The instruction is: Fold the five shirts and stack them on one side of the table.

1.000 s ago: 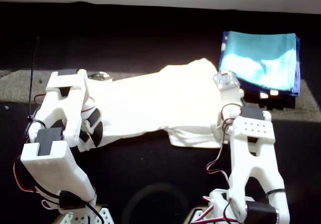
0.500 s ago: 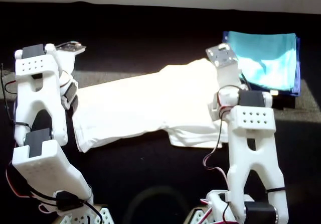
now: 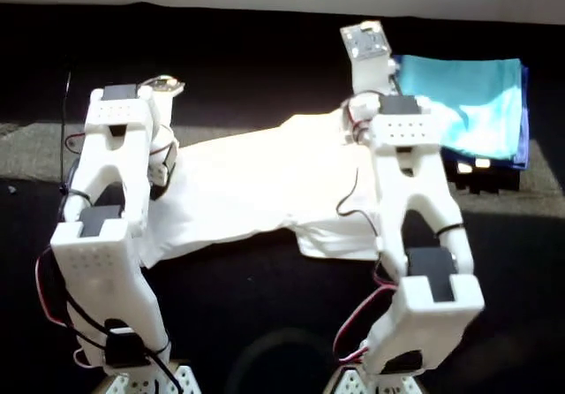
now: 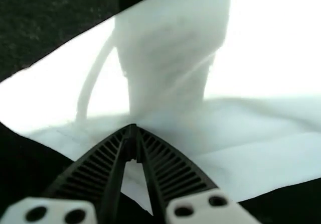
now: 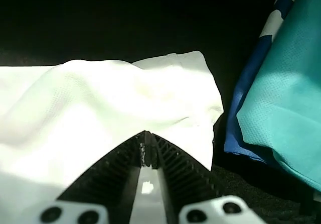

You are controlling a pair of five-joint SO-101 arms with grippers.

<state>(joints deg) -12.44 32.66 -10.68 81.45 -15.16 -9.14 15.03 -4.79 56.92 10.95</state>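
High view, down onto a dark tabletop (image 3: 265, 49): white shirt (image 3: 265, 182) spread lengthwise across the middle, a second layer of its cloth showing along the near right edge. Left arm (image 3: 110, 200) over the shirt's left end, right arm (image 3: 410, 164) over its far right corner. Folded teal shirt (image 3: 468, 102) at the far right of the tabletop, stacked on a folded blue shirt (image 3: 523, 142) with only a rim of the blue showing around it.

Left wrist view: left gripper (image 4: 131, 129) with jaws together, tips down at the white cloth, dark tabletop at the near and far edges of the cloth. Impossible to tell whether any cloth pinched between the tips.

Right wrist view: right gripper (image 5: 145, 134) closed the same way, tips against the rumpled corner of the white shirt. Teal-on-blue stack near that corner, a narrow dark gap of tabletop between the two
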